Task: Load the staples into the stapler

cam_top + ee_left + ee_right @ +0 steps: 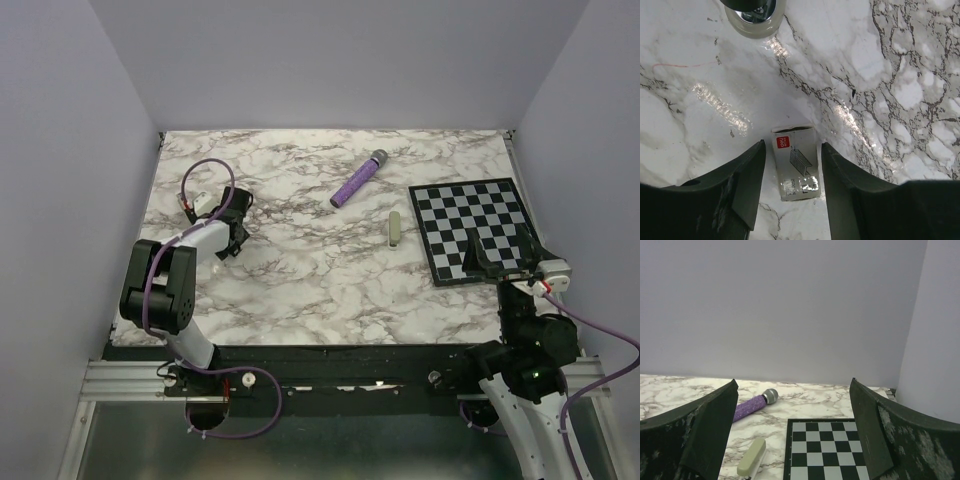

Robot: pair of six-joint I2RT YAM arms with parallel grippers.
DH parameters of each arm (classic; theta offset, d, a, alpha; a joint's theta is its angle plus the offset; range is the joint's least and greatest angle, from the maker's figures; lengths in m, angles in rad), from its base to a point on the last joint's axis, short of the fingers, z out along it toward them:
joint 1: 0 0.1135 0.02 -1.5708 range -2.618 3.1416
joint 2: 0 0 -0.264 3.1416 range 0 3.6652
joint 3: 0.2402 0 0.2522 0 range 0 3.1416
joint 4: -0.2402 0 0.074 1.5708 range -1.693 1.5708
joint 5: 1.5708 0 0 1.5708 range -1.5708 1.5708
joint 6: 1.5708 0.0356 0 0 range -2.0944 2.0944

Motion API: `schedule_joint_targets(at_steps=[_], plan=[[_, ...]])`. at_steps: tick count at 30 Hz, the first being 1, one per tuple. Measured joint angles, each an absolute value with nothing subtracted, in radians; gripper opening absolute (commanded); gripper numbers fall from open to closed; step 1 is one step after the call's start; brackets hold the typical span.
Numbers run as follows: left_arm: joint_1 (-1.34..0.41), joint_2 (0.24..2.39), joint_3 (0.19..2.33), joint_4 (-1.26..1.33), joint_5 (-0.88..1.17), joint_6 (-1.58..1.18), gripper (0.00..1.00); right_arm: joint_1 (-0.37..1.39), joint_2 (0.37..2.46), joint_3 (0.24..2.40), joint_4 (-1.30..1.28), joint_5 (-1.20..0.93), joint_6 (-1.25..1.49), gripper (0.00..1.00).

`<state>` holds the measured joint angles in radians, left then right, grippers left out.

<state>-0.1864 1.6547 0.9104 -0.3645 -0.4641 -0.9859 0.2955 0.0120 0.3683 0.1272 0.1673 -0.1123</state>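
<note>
The staples' cream-white box (795, 162), printed with a red label and a drawing of staples, lies flat on the marble between the open fingers of my left gripper (793, 150), untouched on either side. In the top view the left gripper (236, 230) stands at the table's left and hides the box. The grey metallic block is out of view. The beige-grey stapler (394, 229) lies mid-table, just left of the chessboard; it also shows in the right wrist view (752, 456). My right gripper (488, 260) is open and empty over the board's near right corner.
A black-and-white chessboard (475, 230) lies at the right. A purple cylinder with a grey tip (358, 178) lies behind the stapler, also seen in the right wrist view (752, 405). A shiny round object (755, 17) sits beyond the box. Grey walls enclose the table.
</note>
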Motion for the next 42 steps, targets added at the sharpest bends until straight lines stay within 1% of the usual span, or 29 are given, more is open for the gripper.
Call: schedule_joint_targets(at_steps=[2, 7, 13, 22, 24, 25, 27, 28, 30, 31, 34, 42], plan=[[-0.187, 1.655, 0.910, -0.363, -0.463, -0.981, 0.49, 0.295, 0.012, 0.368, 0.127, 0.167, -0.112, 1.00], [-0.203, 1.657, 0.910, -0.359, -0.458, -0.967, 0.41, 0.295, 0.012, 0.368, 0.127, 0.167, -0.112, 1.00], [-0.281, 1.657, 0.913, -0.353, -0.437, -0.944, 0.38, 0.295, 0.012, 0.368, 0.127, 0.165, -0.105, 1.00], [-0.480, 1.689, 0.960, -0.348, -0.362, -0.939, 0.38, 0.295, 0.020, 0.410, 0.093, 0.120, -0.058, 1.00], [-0.528, 1.707, 0.982, -0.344, -0.346, -0.943, 0.40, 0.295, 0.056, 0.456, 0.068, 0.102, -0.033, 1.00], [-0.548, 1.715, 0.990, -0.341, -0.340, -0.945, 0.44, 0.295, 0.085, 0.485, 0.051, 0.089, -0.020, 1.00], [-0.592, 1.729, 1.008, -0.334, -0.324, -0.955, 0.48, 0.295, 0.147, 0.537, 0.020, 0.069, 0.015, 1.00], [-0.608, 1.733, 1.010, -0.328, -0.319, -0.959, 0.56, 0.295, 0.176, 0.556, 0.000, 0.060, 0.029, 1.00], [-0.636, 1.737, 1.015, -0.318, -0.303, -0.972, 0.64, 0.295, 0.238, 0.589, -0.044, 0.030, 0.062, 1.00], [-0.646, 1.737, 1.016, -0.308, -0.300, -0.980, 0.71, 0.295, 0.266, 0.599, -0.065, 0.013, 0.076, 1.00], [-0.660, 1.737, 1.016, -0.279, -0.275, -0.992, 0.78, 0.295, 0.332, 0.609, -0.125, -0.041, 0.118, 1.00], [-0.662, 1.715, 0.979, -0.211, -0.216, -1.004, 0.79, 0.295, 0.459, 0.611, -0.199, -0.147, 0.224, 1.00]])
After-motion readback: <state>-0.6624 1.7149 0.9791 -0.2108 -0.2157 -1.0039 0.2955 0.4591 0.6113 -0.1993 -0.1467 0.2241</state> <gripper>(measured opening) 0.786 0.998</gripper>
